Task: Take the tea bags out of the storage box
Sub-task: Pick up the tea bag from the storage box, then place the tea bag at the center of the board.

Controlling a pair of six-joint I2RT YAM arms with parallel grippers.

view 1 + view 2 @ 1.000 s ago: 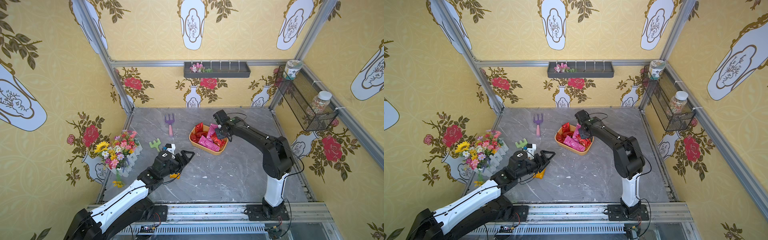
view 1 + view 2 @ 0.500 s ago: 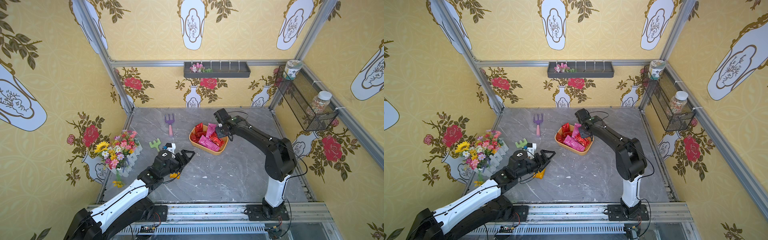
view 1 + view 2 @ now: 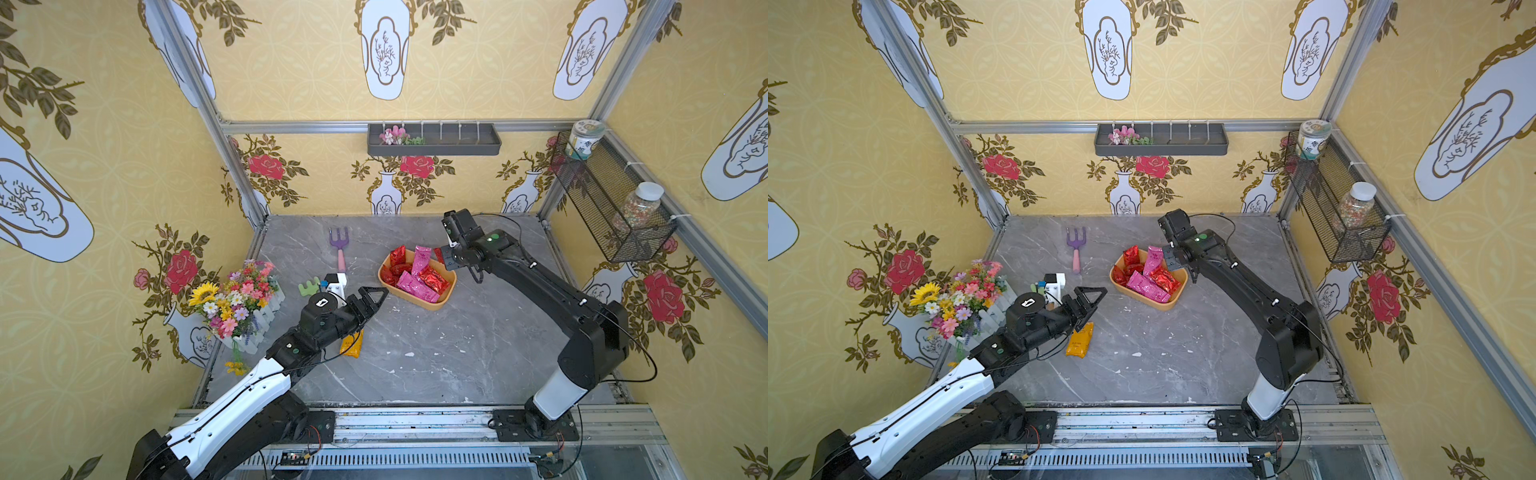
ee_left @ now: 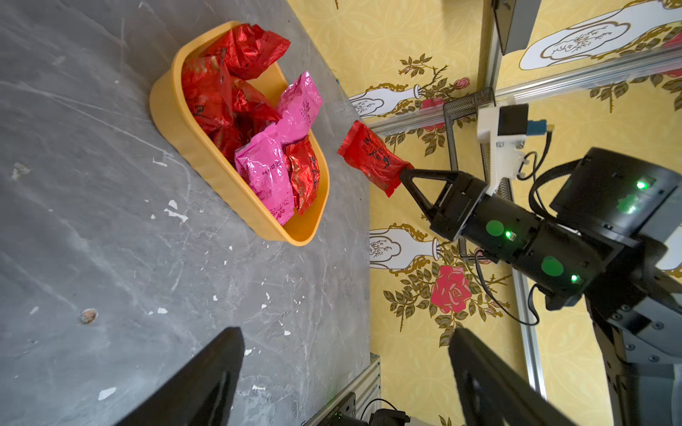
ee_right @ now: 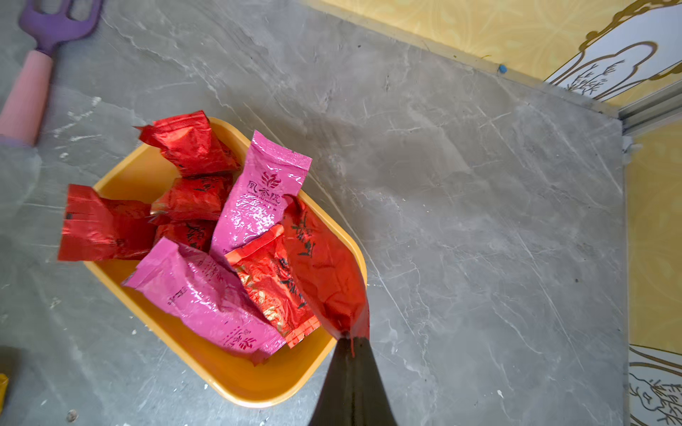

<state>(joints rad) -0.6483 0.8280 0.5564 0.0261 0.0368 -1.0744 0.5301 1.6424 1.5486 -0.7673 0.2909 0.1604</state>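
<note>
Desk (image 3: 457, 353) of grey veined stone lies under both my arms. Toward its back, about the middle, sits the storage box (image 3: 432, 305), an orange-yellow tub resting flat on the stone. My left end effector (image 4: 347, 343) hovers over the desk on the near-left side of the box and points toward it, with its fingers spread wide and nothing between them. My right end effector (image 4: 404, 175) is at the box's far-right end, its fingers pressed together on the crimped edge of a red sachet (image 4: 369, 158). The left wrist view shows that sachet hanging in the air, clear of the rim and touching neither the box nor the other packets. The rest of the tea bags (image 3: 415, 278) lie heaped in the box, crinkly red ones and longer magenta-pink ones, with a couple of the red ones jutting over the rim. An orange-yellow sachet (image 3: 1079, 340) lies flat on the desk outside the box, well apart from it and partly under my left arm.
</note>
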